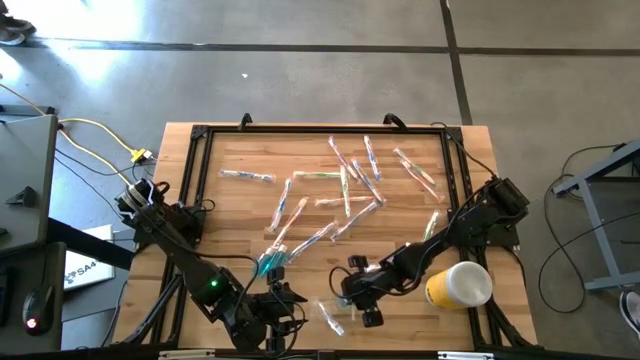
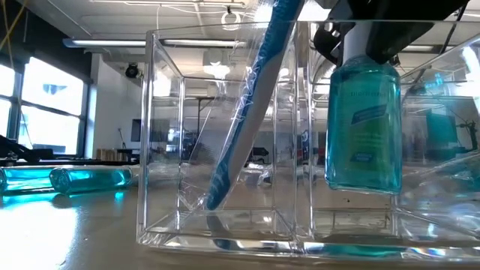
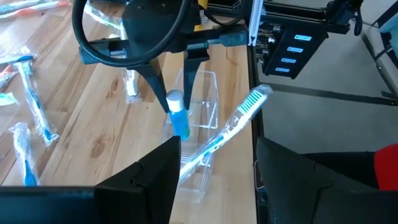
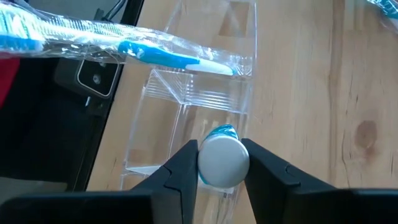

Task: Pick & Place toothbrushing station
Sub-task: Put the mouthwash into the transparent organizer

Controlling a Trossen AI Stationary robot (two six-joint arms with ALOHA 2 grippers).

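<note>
I watched over a pale wooden table (image 1: 250, 215) of butcher-block planks on a grey concrete floor, with wrapped toothbrushes (image 1: 345, 185) scattered across it and a yellow-and-white cup (image 1: 458, 284) standing upright near the right edge; the low view looked into an open room with big windows. My right gripper (image 4: 222, 163) pinched the round white cap of a small teal mouthwash bottle (image 2: 364, 124), holding it upright over a compartment of the clear plastic organizer (image 3: 199, 121) at the table's near edge. A blue-and-white toothbrush in crinkly wrap (image 2: 247, 112) leaned tilted in the neighbouring compartment. My left gripper (image 3: 214, 168) hovered nearby, fingers spread wide, holding nothing.
</note>
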